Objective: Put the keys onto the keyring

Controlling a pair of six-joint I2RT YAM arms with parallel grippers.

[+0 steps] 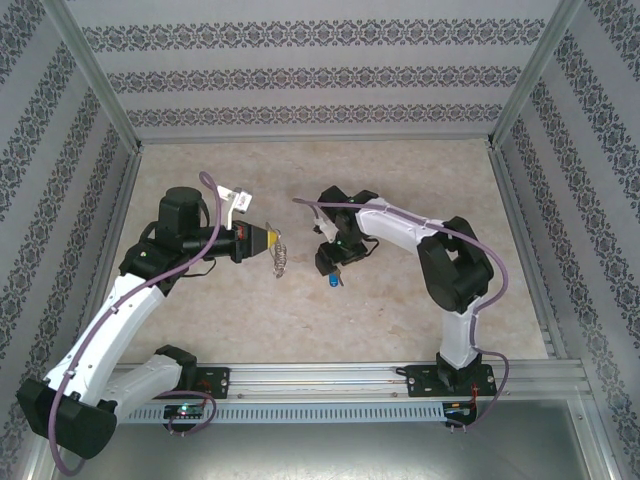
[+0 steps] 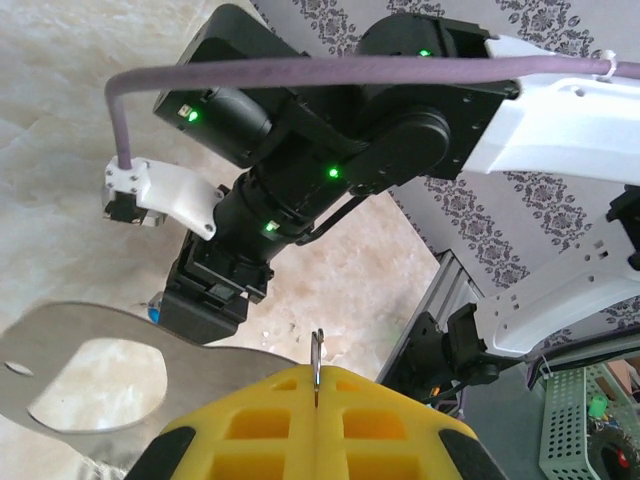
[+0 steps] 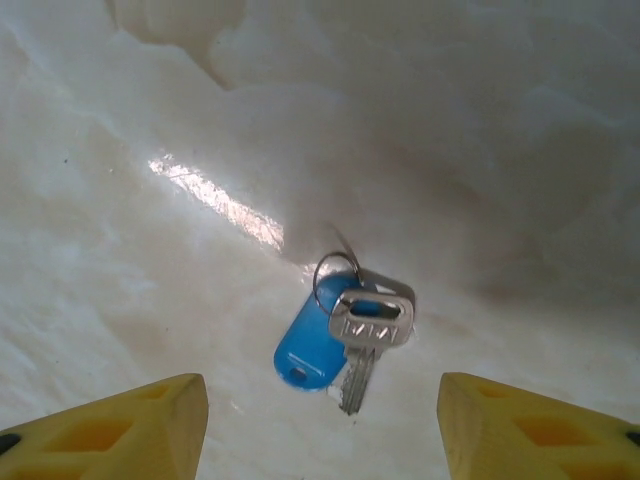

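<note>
Currently flat on the table (image 1: 250, 320), near centre: keys (image 3: 345, 340), lying between the spread fingers of the right gripper (image 3: 318, 410), untouched. Left gripper (image 2: 316, 390) clamped on keyring (image 1: 281, 258), held up left of the keys. Probably light, rigid, slippery, thin against the table. Pinch across the silver metal head's edges, not the shaft.

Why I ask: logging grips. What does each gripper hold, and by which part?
Left gripper: the thin grey metal keyring loop, pinched by its wire rim. Right gripper: nothing; the blue-tagged silver key lies on the table below its open jaws.
</note>
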